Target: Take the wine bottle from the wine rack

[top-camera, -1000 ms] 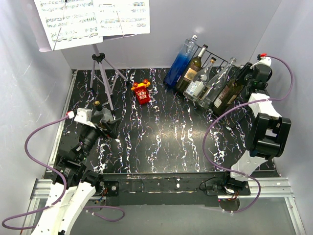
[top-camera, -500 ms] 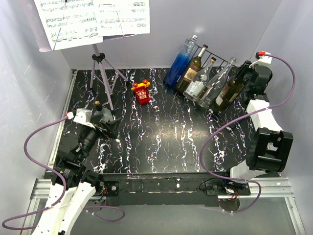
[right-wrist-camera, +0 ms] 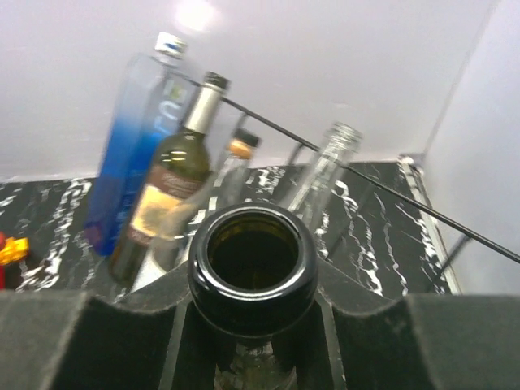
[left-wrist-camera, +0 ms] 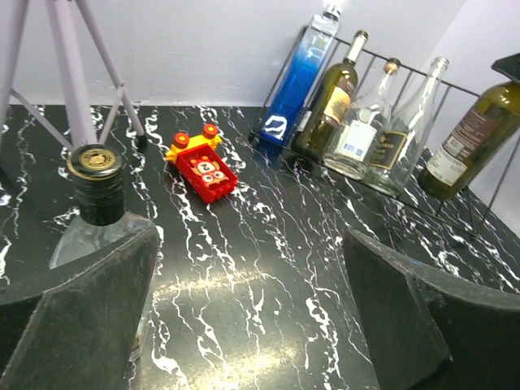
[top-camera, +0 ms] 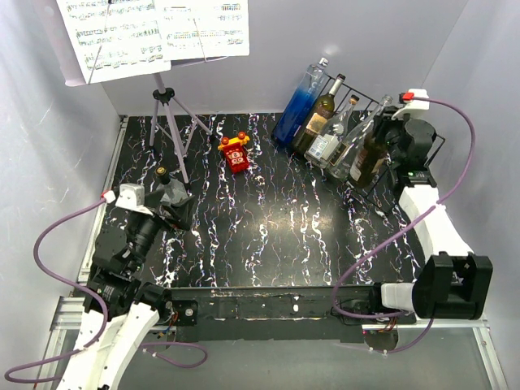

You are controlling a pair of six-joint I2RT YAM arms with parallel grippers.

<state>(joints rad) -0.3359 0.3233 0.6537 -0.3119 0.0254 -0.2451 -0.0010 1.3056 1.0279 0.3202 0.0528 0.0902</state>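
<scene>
Right gripper is clamped tight on the open neck of the dark wine bottle, lifted off the three o'clock end of the wine rack in the table's one o'clock corner (four other bottles alongside), while the left gripper gapes wide, holding nothing.

The table was black, streaked with white marble veins. A tall bottle shaded from clear to deep blue, the toy was red and yellow, and the wine bottle was dark olive with a tan label.
</scene>
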